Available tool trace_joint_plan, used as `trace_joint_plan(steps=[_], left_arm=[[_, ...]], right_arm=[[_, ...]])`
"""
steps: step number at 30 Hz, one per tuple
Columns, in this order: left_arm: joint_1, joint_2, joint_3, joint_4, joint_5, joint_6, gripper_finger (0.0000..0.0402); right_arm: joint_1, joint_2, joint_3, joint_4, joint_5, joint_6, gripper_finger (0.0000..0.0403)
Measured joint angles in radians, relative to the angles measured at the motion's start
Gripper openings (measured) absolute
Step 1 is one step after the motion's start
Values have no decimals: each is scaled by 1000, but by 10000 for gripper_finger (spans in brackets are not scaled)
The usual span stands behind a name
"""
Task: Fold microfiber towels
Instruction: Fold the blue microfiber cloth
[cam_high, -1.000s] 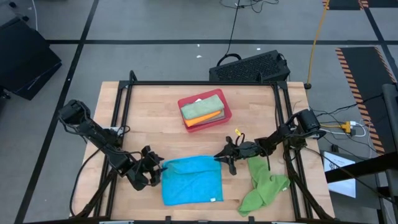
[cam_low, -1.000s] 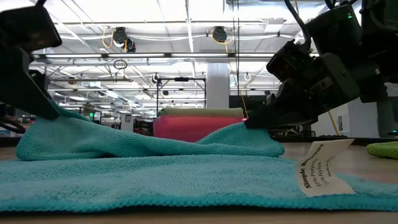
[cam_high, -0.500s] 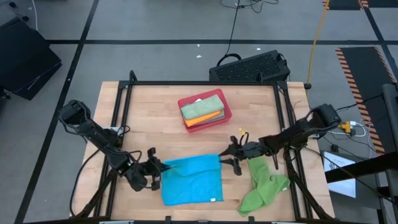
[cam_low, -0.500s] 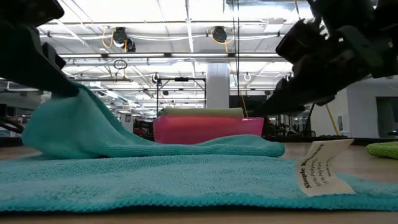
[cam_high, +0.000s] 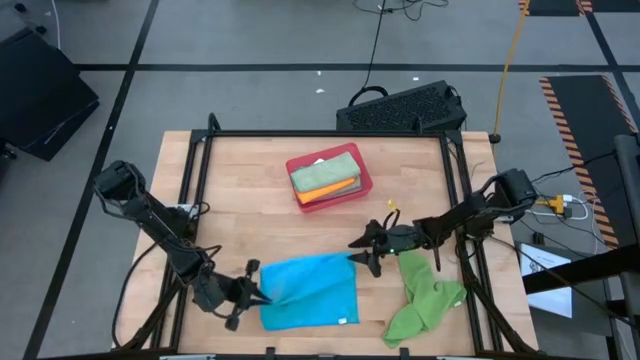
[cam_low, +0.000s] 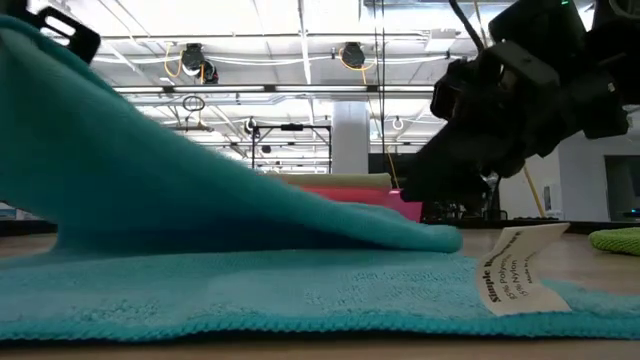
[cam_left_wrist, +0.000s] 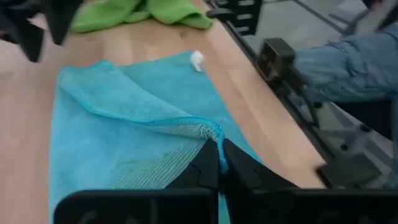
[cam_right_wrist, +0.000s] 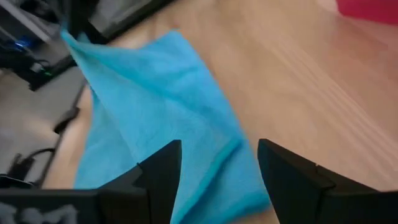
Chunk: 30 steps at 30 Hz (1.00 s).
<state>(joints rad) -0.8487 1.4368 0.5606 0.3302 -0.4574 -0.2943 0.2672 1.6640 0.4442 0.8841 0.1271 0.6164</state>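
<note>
You have the bright blue towel (cam_high: 310, 292) at the table's near edge, with your left gripper (cam_left_wrist: 219, 163) clamped on its lifted left corner. Your right gripper (cam_high: 366, 250) hovers, fingers spread and holding nothing, over the towel's far right corner. Farther back, the red tray (cam_high: 362, 186) holds folded towels (cam_high: 324, 174).

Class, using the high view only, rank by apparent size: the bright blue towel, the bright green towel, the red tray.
1. bright blue towel
2. red tray and bright green towel: too alike to rank; the green one is crumpled.
</note>
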Motion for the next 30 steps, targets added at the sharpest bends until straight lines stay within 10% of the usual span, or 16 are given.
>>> trace_joint_plan(steps=[23, 30], left_arm=[[8, 1, 0, -72, 5, -102, 5], [8, 1, 0, -72, 5, -102, 11]], right_arm=[[53, 21, 96, -140, 3, 22, 201], [54, 21, 137, -222, 26, -197, 201]])
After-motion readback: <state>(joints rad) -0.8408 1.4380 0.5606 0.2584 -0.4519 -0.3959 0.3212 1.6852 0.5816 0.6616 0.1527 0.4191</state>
